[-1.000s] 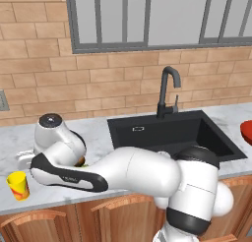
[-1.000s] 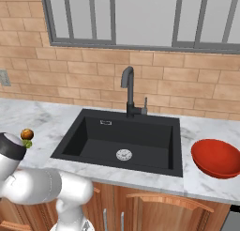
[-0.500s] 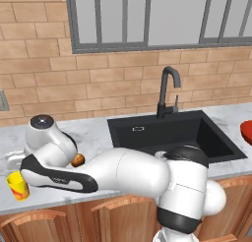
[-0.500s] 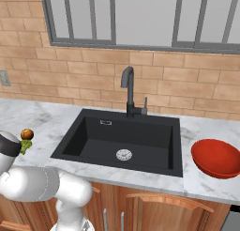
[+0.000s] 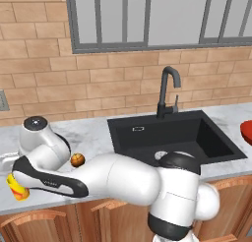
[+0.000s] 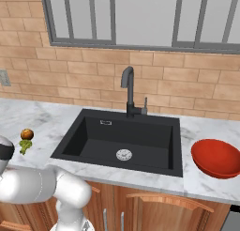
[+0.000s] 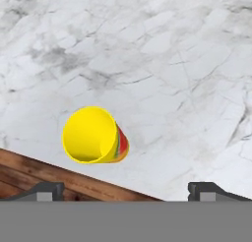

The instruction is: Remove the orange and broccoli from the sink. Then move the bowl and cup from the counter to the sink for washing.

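Marble worktop (image 7: 162, 64): arm has swung further left since earlier; end effector (image 7: 125, 189) spread wide, empty, above upright cup (image 7: 94, 136).

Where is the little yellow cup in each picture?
Left base view: the cup stands at the far left, near the front edge of the marble counter.
Right base view: I can't find it there.
Hand view: it sits left of centre, its open mouth facing the camera.
Shared landmark: the counter's wooden front edge beside the cup.
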Robot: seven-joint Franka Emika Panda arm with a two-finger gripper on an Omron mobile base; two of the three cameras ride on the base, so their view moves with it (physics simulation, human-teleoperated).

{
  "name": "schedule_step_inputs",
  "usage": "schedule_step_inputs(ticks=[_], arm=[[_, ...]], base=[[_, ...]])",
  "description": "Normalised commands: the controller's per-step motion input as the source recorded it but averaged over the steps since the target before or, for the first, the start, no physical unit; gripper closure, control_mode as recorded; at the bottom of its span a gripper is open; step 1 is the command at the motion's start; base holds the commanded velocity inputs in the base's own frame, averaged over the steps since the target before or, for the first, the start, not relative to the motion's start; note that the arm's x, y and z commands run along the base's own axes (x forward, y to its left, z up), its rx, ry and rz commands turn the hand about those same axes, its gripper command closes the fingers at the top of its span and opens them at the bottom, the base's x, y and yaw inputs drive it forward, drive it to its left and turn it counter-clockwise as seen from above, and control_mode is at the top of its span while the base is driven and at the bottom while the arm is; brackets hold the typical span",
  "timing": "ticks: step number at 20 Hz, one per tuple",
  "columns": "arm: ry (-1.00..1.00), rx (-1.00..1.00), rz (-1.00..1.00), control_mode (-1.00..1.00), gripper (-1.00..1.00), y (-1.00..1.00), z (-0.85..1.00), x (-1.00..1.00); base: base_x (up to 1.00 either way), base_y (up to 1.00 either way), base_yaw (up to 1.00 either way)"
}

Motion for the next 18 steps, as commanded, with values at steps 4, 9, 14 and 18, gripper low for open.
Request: schedule_step_inputs(ticks=[4, 9, 14, 18], arm=[[0.00, 0.00, 0.00, -1.00, -1.00, 0.01, -0.12, 0.00], [0.00, 0.00, 0.00, -1.00, -1.00, 0.03, -0.17, 0.02], [0.00, 0.01, 0.00, -1.00, -1.00, 0.03, -0.21, 0.04], [0.00, 0.03, 0.00, -1.00, -1.00, 0.06, -0.20, 0.11]], base=[[0.00, 0.00, 0.00], [0.00, 0.00, 0.00], [0.00, 0.00, 0.00], [0.00, 0.00, 0.00]])
